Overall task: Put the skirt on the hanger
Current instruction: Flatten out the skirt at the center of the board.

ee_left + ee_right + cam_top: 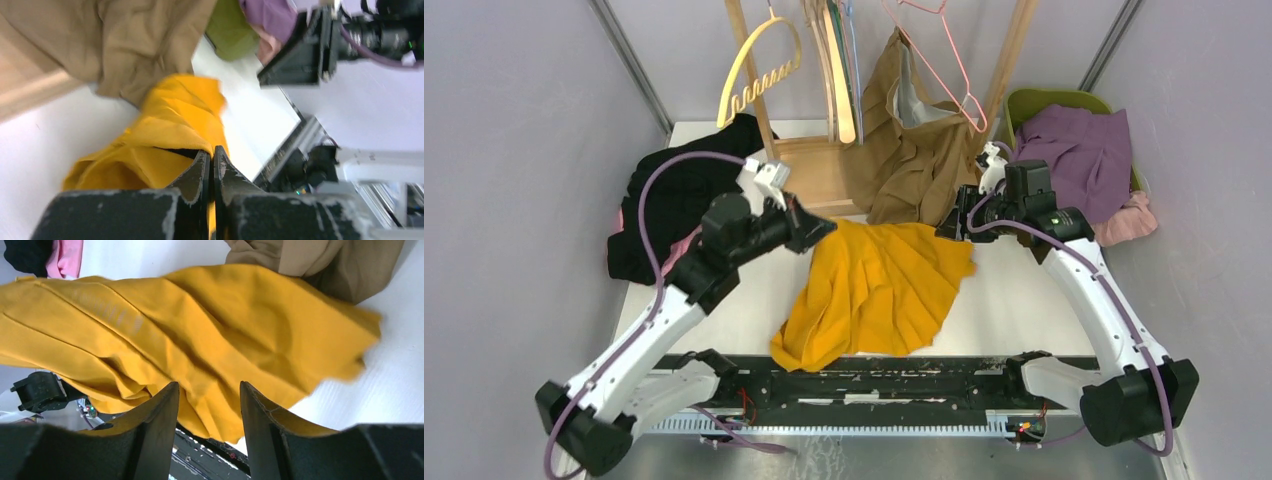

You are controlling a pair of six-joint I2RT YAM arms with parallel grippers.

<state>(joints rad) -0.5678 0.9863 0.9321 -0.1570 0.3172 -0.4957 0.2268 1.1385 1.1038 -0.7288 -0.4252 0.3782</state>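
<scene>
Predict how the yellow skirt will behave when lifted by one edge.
Probably floppy: the yellow skirt lies in soft, rumpled folds. Likely to hang and sag below the left fingers, shut on its edge. Seemingly light: the cloth looks thin.

text: none legible in any view | labels, brands: none legible | numbers, signs: none legible | left wrist view: faint small dark marks on the white plastic arm housing (pixel 372 157), too blurred and too small to read
</scene>
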